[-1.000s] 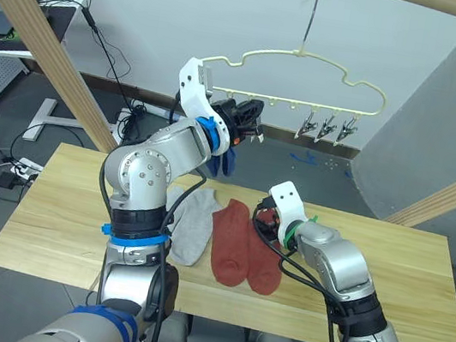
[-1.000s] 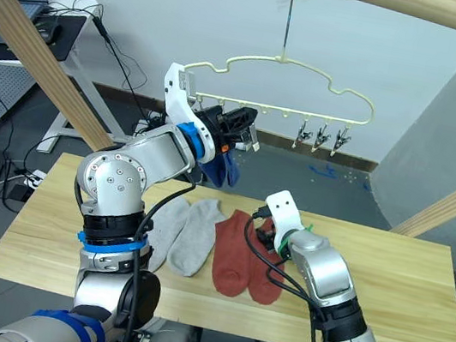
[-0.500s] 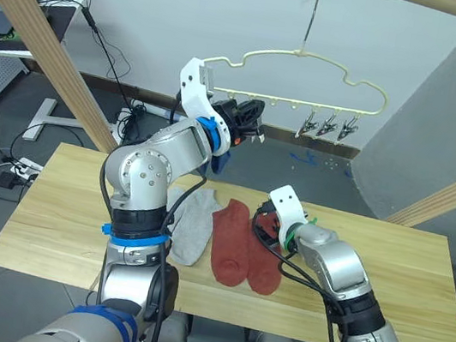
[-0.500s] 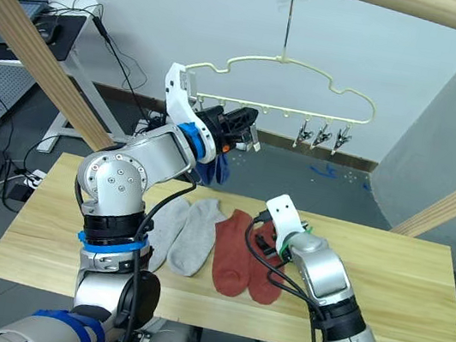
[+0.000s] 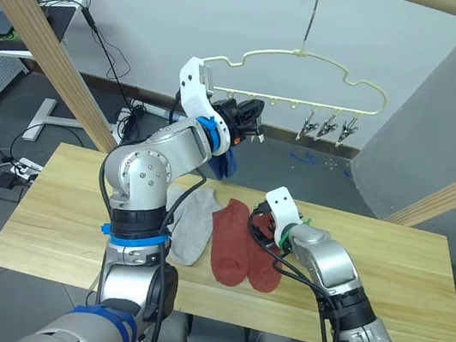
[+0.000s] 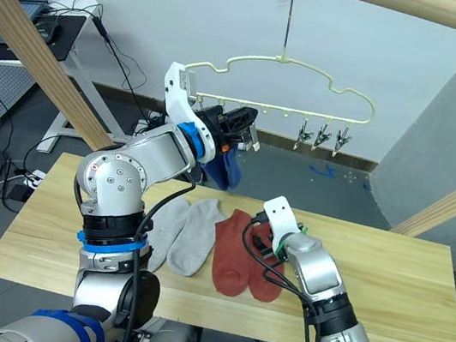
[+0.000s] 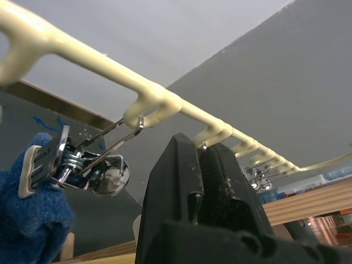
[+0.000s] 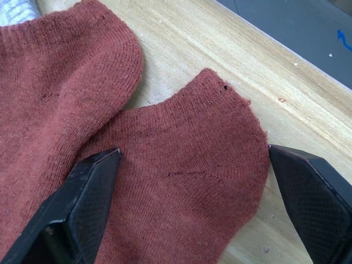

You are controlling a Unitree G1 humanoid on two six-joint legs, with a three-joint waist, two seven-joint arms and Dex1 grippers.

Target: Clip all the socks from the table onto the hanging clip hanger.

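Right gripper [image 8: 190, 203] sits low over the right-hand rust red sock [image 8: 181, 165], fingers spread wide either side of its cuff. That sock lies lengthwise front to back, mid-frame on the table [image 5: 384, 282], beside its twin [image 5: 228, 239] and a grey sock [image 5: 193, 226]. Left gripper [image 7: 206, 181] is raised at the clip hanger [image 5: 314, 63] upper centre, fingers pinched together; a blue sock [image 7: 27, 220] hangs from a clip [image 7: 82, 165] just beside it.

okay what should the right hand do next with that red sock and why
Probably lower and close. The right hand is open, its fingers straddling the cuff end of the rust red sock, which lies flat on the table, so it looks lined up for a pinch.
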